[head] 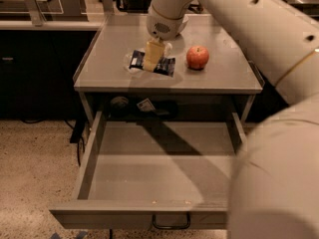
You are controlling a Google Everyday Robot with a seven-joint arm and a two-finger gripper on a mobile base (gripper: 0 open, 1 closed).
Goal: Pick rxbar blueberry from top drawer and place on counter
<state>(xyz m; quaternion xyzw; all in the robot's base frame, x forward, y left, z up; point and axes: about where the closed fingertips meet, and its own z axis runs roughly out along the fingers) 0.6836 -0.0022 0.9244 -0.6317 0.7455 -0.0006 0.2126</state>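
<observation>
The rxbar blueberry (164,66), a flat dark navy bar with pale print, is held above the counter (109,59) left of centre. My gripper (153,55) hangs straight over the bar's middle and hides part of it. It holds the bar. The top drawer (159,178) below is pulled fully out, and its flat grey bottom shows nothing in it. Its curved handle (171,223) is at the front edge.
A red apple (198,57) stands on the counter just right of the bar. Small items (144,104) lie in the dark gap behind the drawer's back. My arm (271,183) fills the lower right and upper right of the view. Dark cabinets flank the counter.
</observation>
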